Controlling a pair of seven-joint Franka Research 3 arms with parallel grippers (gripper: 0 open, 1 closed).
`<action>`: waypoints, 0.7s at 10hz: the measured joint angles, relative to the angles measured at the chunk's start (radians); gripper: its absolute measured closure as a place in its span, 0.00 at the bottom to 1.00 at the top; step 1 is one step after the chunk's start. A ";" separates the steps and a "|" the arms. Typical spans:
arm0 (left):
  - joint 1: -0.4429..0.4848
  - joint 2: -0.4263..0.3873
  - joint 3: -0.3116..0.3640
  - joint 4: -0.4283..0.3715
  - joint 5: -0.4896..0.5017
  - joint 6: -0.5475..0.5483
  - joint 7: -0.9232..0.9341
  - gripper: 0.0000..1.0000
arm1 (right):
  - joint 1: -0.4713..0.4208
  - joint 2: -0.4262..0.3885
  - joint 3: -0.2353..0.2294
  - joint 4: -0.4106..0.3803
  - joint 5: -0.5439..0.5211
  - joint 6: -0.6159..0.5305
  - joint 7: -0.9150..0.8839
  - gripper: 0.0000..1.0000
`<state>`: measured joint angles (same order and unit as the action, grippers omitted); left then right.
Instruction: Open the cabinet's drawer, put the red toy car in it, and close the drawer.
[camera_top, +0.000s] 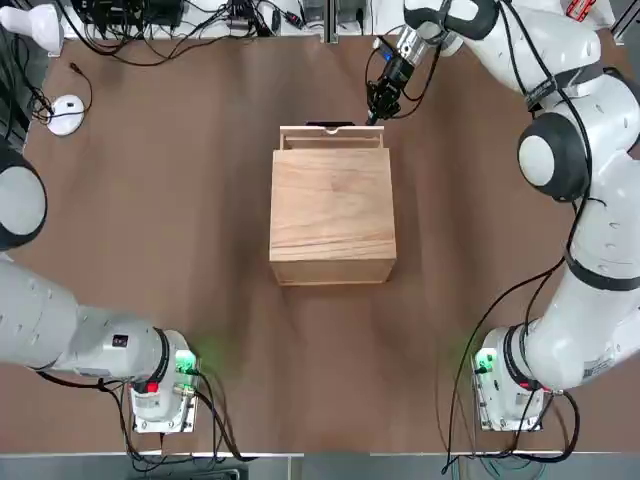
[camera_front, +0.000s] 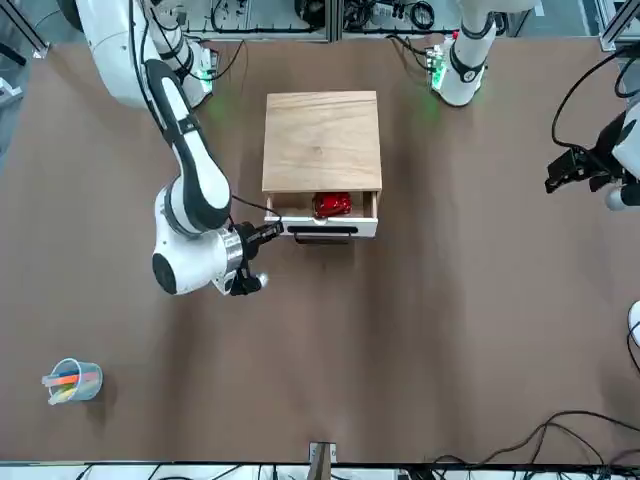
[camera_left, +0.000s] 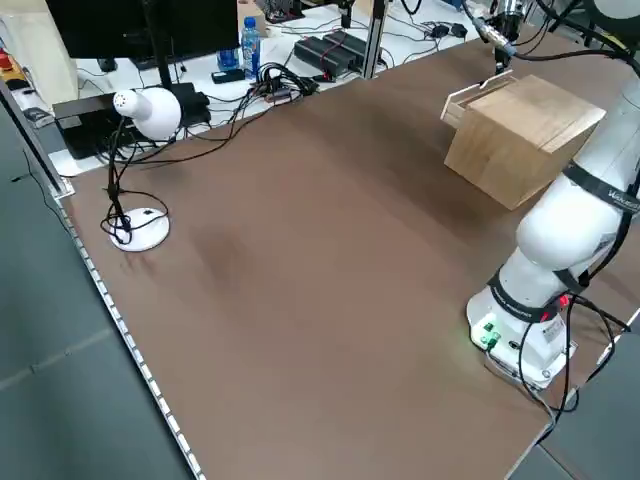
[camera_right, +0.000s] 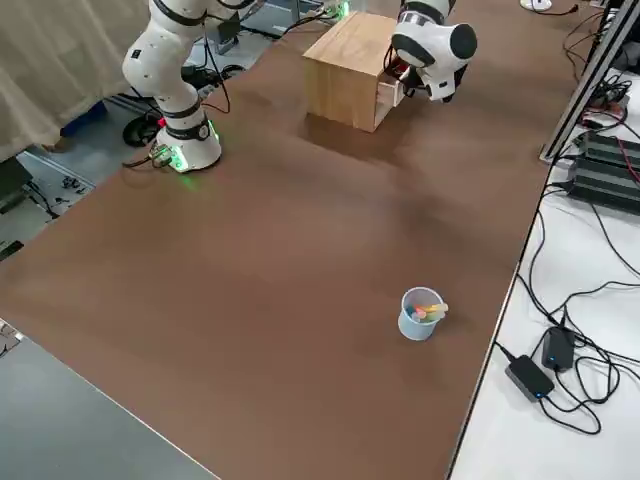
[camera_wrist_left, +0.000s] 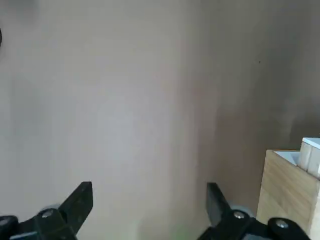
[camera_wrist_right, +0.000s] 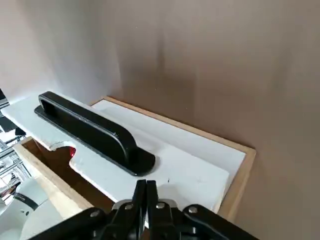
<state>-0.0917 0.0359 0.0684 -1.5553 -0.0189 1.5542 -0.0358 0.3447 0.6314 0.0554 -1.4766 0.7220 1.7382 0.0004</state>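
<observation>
The cabinet (camera_top: 332, 215) (camera_front: 322, 140) stands mid-table. Its drawer (camera_front: 325, 228) is pulled partway out on the far side, and its dark handle (camera_wrist_right: 90, 132) faces away from me. The red toy car (camera_front: 332, 205) lies inside the drawer; the right wrist view shows only a red sliver (camera_wrist_right: 73, 152) of it. My right gripper (camera_top: 375, 115) (camera_front: 275, 230) (camera_wrist_right: 146, 187) is closed on the drawer's white front panel near the end on my right. My left gripper (camera_front: 560, 175) (camera_wrist_left: 150, 200) hangs open and idle off to the left, away from the cabinet.
A cup of coloured pens (camera_front: 72, 382) (camera_right: 420, 313) stands near the table's far right corner. A white desk lamp (camera_left: 150, 110) with its round base (camera_left: 140, 228) sits at the far left. Cables and electronics (camera_top: 200, 25) line the far edge.
</observation>
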 joint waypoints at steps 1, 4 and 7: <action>0.000 0.000 0.000 0.001 0.000 0.000 0.000 0.00 | 0.000 0.000 0.000 -0.002 -0.002 -0.001 0.000 0.93; 0.001 0.000 0.001 0.001 0.000 0.000 -0.001 0.00 | 0.002 0.002 0.004 -0.013 -0.014 -0.005 0.000 0.93; 0.001 0.000 0.001 0.002 0.000 0.000 -0.001 0.00 | 0.005 0.002 0.006 -0.017 -0.021 -0.029 0.000 0.93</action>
<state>-0.0910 0.0359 0.0697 -1.5531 -0.0189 1.5542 -0.0365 0.3500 0.6330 0.0612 -1.4932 0.7014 1.7096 0.0009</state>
